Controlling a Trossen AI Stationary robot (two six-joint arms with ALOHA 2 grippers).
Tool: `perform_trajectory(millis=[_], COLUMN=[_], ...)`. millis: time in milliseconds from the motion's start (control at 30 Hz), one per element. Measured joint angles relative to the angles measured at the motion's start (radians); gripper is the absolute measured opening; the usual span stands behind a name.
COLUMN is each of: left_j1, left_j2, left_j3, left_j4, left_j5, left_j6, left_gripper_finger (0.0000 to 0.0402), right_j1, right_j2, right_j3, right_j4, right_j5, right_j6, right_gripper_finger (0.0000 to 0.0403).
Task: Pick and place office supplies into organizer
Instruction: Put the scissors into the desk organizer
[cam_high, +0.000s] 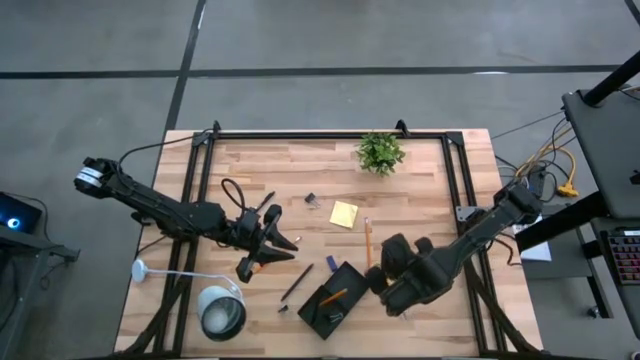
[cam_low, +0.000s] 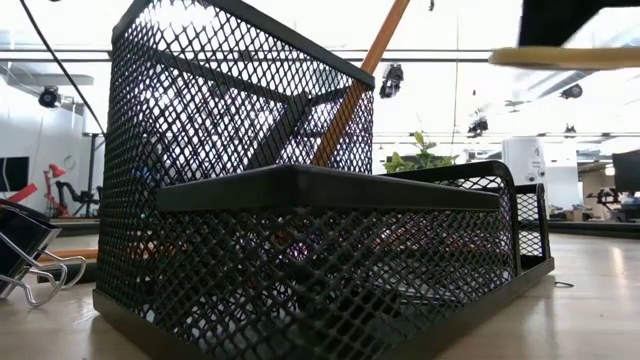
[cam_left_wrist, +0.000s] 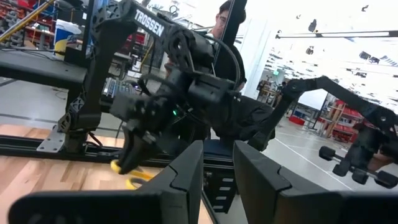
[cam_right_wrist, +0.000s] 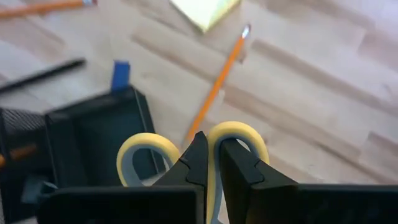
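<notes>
My right gripper (cam_right_wrist: 212, 152) is shut on the yellow-handled scissors (cam_right_wrist: 144, 149), above the table just right of the black mesh organizer (cam_high: 332, 300); the blades are hidden. The organizer holds an orange pencil (cam_low: 360, 80) that leans on its tall compartment. Loose on the wood lie another pencil (cam_high: 367, 240), a yellow sticky-note pad (cam_high: 344, 213), a binder clip (cam_high: 312, 200), a black pen (cam_high: 297, 282) and a small blue piece (cam_right_wrist: 120, 73). My left gripper (cam_left_wrist: 217, 180) hovers left of the organizer, fingers slightly apart, nothing between them. My right gripper pinches the scissors' yellow handle where the two loops meet (cam_right_wrist: 213, 163) between its two fingers. The fingers slant down from the table's right side. The loops (cam_left_wrist: 126, 168) stick out past the fingertips, above the table; the gripper hides the blades.
A small green plant (cam_high: 380, 152) stands at the far edge. A round silver-white lamp (cam_high: 222, 312) sits near the front left, close to the organizer. Bare wood lies right of the organizer and along the front edge. A person shows behind the table in the left wrist view.
</notes>
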Motion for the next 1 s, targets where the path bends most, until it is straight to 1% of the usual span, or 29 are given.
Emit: perform_trajectory(millis=[233,600,667,800,967,1000], left_j1=[0.000,0.000,0.000,0.000,0.001,0.000], left_j2=[-0.016,-0.020,-0.028,-0.064,-0.139,-0.154], left_j3=[0.000,0.001,0.001,0.005,-0.005,-0.005], left_j4=[0.001,0.000,0.000,0.035,0.022,0.014], left_j5=[0.000,0.000,0.000,-0.003,-0.044,-0.071], left_j6=[0.000,0.000,0.000,0.009,0.088,0.104], left_gripper_finger=[0.0073,0.0073,0.0073,0.0073,0.0073,0.0073], right_j1=[-0.041,-0.132,-0.139,-0.147,-0.145,-0.145], right_j2=[-0.011,-0.003,-0.003,-0.003,0.004,0.010], right_j3=[0.063,0.242,0.264,0.271,0.244,0.244], right_j4=[-0.026,-0.001,0.048,0.212,0.411,0.448], right_j5=[0.152,0.420,0.458,0.477,0.513,0.515], right_j6=[-0.037,-0.269,-0.320,-0.452,-0.544,-0.568], right_gripper_finger=[0.0010,0.0011,0.0011,0.0011,0.0011,0.0011])
